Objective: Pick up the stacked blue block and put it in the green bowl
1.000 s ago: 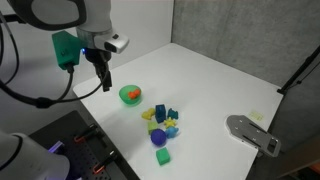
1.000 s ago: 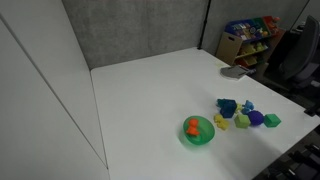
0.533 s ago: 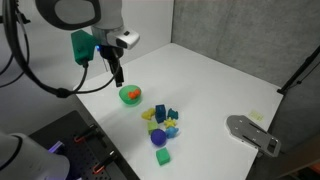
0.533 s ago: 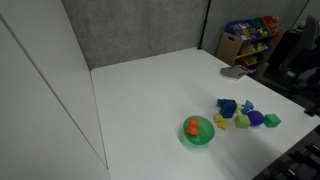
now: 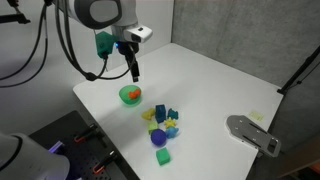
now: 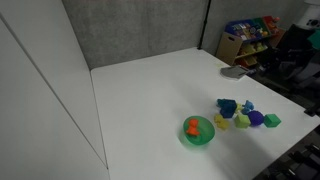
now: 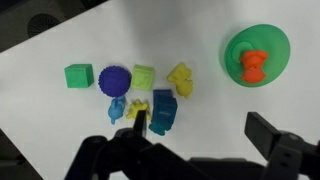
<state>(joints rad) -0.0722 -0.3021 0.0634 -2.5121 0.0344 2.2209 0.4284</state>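
The stacked blue block point(image 7: 163, 104) sits on top of another block in the cluster of toy blocks; it also shows in both exterior views point(image 5: 161, 111) point(image 6: 227, 104). The green bowl point(image 7: 272, 38) holds an orange piece and stands apart from the cluster, as both exterior views point(image 5: 123, 97) point(image 6: 205, 137) show. My gripper point(image 7: 203, 128) is open and empty, well above the table. In an exterior view the gripper point(image 5: 134, 73) hangs high above the table. In the wrist view its left finger lies beside the blue block.
A purple round block point(image 7: 113, 78), a green cube point(image 7: 78, 75), a light green block point(image 7: 144, 76) and yellow pieces point(image 7: 181, 79) lie in the cluster. A grey device point(image 5: 252, 133) sits near the table's edge. A toy shelf point(image 6: 250, 35) stands beyond the table.
The arm has swung sideways to a spot high over the table. The blocks and bowl have not moved.
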